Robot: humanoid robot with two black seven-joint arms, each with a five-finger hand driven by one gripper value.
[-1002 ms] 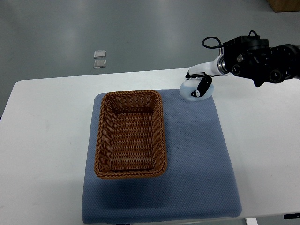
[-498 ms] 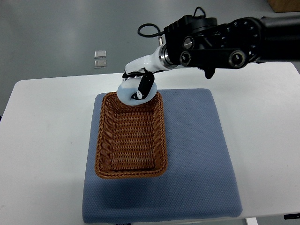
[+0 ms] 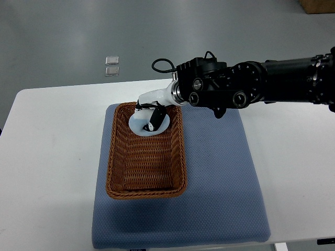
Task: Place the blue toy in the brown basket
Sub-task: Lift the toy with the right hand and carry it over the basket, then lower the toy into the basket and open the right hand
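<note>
My right hand (image 3: pixel 150 116) holds the pale blue toy (image 3: pixel 145 124) with fingers closed around it, over the far end of the brown basket (image 3: pixel 146 178), inside its rim.

You see a pale blue toy (image 3: pixel 142 124), brown woven basket (image 3: pixel 146 183), blue dotted mat (image 3: pixel 220 178), white table (image 3: pixel 52 157).

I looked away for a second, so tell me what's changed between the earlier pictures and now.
The right hand carried the pale blue toy leftward from the far right corner of the blue mat over to the brown basket, then lowered it over the basket's far end. Its fingers remain closed on the toy, not yet released. The basket, mat and white table have not moved.
</note>
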